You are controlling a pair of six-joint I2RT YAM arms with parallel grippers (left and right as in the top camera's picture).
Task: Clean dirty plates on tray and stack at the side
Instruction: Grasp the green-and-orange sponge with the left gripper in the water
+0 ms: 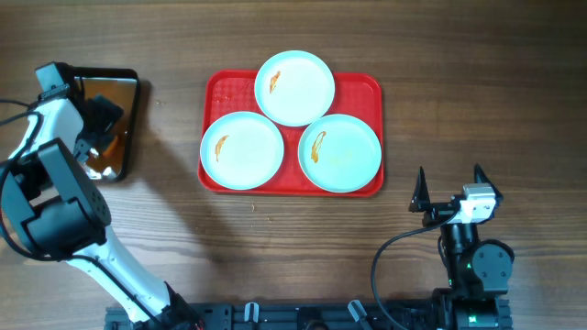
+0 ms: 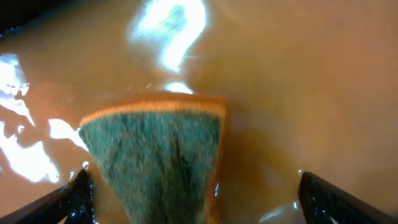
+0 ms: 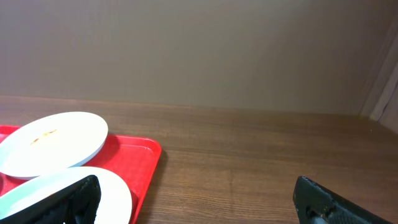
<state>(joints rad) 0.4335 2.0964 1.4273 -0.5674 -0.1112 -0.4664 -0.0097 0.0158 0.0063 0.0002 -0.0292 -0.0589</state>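
While the left gripper (image 1: pixel 101 128) hangs over the black tray (image 1: pixel 135 119) at the table's left edge, I see the red tray (image 1: pixel 362 92) lying mid-table, its long axis running left to right across the overhead view. It carries the three plates. One plate (image 1: pixel 294 87) sits at the far side, overhanging the tray's far rim and seemingly lapping the edges of the other two. The second plate (image 1: pixel 242 150) and third plate (image 1: pixel 339 152) sit side by side along the near edge. Each bears an orange-brown smear.

The black tray holds brownish water, and in it, on the left wrist camera, lies a sponge (image 2: pixel 155 162), green scrub face up over an orange layer. The left fingers (image 2: pixel 68 202) stand spread wide, gripping nothing; the sponge lies between them, closer to one finger than the other.

The right gripper (image 1: pixel 449 183) waits near the tray's near right corner, well clear of the plates, its jaws wide apart and empty.
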